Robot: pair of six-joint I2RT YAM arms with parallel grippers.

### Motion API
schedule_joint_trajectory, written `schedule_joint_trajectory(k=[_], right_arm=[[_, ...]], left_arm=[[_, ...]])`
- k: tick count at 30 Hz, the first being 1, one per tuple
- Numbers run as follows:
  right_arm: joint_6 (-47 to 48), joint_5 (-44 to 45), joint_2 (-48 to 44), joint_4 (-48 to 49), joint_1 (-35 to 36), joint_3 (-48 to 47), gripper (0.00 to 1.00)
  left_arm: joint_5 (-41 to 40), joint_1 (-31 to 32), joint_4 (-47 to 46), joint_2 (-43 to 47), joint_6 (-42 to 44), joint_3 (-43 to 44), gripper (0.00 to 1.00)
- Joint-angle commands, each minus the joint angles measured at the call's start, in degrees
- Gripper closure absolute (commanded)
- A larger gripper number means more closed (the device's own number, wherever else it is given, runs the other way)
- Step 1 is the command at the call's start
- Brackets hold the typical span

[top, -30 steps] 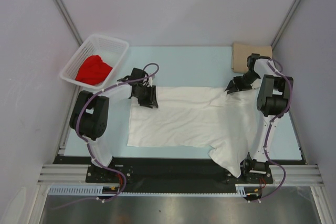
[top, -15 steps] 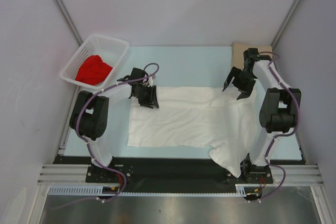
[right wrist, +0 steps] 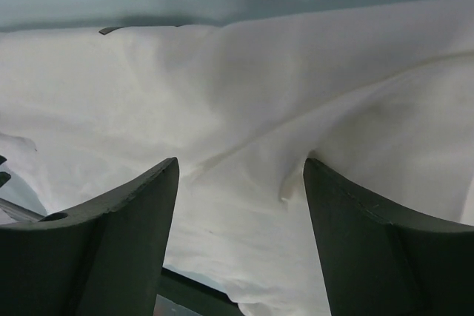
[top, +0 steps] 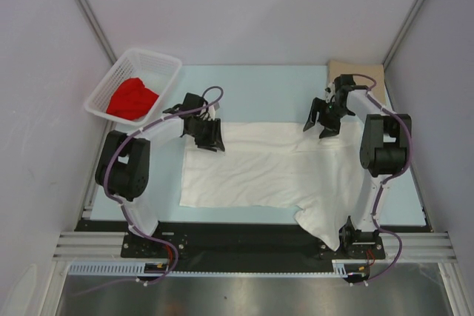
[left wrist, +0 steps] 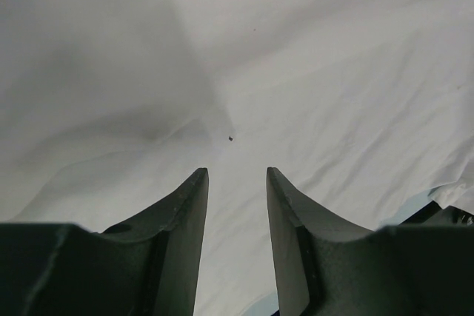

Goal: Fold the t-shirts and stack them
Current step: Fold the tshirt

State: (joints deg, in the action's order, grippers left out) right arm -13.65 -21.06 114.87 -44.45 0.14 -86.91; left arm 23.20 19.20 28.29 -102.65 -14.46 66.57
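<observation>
The white t-shirt [top: 266, 168] lies spread across the middle of the table, with one part hanging over the near edge by the right arm's base. My left gripper [top: 210, 137] sits low at the shirt's far left corner, jaws a little apart with flat white cloth [left wrist: 296, 72] between and beyond them. My right gripper [top: 319, 119] is wide open just above the shirt's far right edge, over wrinkled cloth [right wrist: 244, 94]. The tan t-shirt [top: 358, 73] lies flat at the far right corner. The red t-shirt [top: 132, 98] is bunched in the basket.
A white lattice basket [top: 160, 62] stands at the far left, holding the red shirt. Grey walls close in the table on three sides. The black rail [top: 237, 238] with both arm bases runs along the near edge.
My right gripper has risen off the shirt's far right part and moved left and back, jaws open. The cloth there now lies flatter. The left gripper has stayed in place.
</observation>
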Motion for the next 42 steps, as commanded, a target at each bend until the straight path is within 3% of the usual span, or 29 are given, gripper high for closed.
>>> schedule_joint_trajectory(k=[1, 7, 10, 13, 19, 30, 36, 39, 42], right_arm=[[1.3, -2.9, 1.7, 1.5, 1.4, -2.9, 0.27], [-3.6, -7.1, -0.5, 2.7, 3.0, -0.6, 0.42], [-7.3, -8.5, -1.8, 3.0, 2.9, 1.0, 0.44], [-8.8, -6.8, -2.1, -0.5, 2.8, 0.0, 0.37], [-10.1, -5.0, -3.0, -2.8, 0.3, 2.3, 0.34], [-9.6, -2.3, -3.2, -4.6, -4.7, -2.2, 0.27], [-11.2, -4.8, -1.0, -5.4, -3.7, -3.8, 0.38], [-11.6, -5.5, -0.9, -4.5, -3.0, -2.2, 0.48], [-11.1, -6.3, -0.5, -3.4, -3.0, -1.2, 0.49]], left_arm=[[1.1, -0.1, -0.3, 3.5, 0.9, 0.7, 0.57], [1.0, -0.1, -0.3, 3.1, 1.3, 1.2, 0.57], [0.6, -0.1, 0.0, 2.0, 1.9, 1.9, 0.57], [1.5, -0.1, -0.5, 0.7, 1.5, 3.0, 0.57], [5.9, 3.0, -4.1, -0.9, -1.4, 4.9, 0.56], [13.4, 16.2, -17.8, -9.2, -11.1, 11.9, 0.48], [11.4, 18.5, -24.5, -14.0, -17.0, 16.8, 0.56], [10.9, 19.3, -26.4, -16.3, -19.0, 19.1, 0.57], [11.1, 19.6, -27.7, -18.2, -20.7, 20.4, 0.57]])
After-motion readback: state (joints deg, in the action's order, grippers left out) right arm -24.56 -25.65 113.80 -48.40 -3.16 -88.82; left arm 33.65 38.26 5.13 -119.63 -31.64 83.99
